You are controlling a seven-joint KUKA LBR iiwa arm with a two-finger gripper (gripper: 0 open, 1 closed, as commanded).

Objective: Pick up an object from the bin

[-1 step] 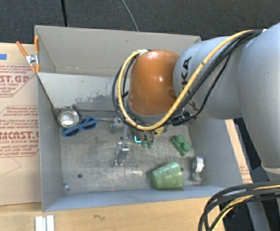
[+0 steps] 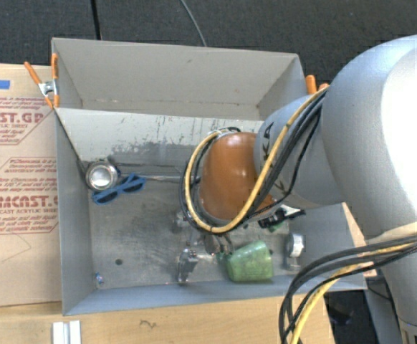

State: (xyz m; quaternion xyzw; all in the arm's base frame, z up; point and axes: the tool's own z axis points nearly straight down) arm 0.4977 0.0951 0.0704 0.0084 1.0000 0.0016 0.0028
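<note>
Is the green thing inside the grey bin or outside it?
Inside. The green thing lies on the bin floor by the near wall, just right of the claw.

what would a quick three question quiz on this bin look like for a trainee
1. True or false: the green lump lies against the far wall of the bin.
2. What lies right beside the silvery can? A) a blue thing B) a red ball C) a yellow cup
3. Which thing lies nearest the pincer?

Key: 1 false, it lies by the near wall. 2 A. 3 the green lump.
</note>
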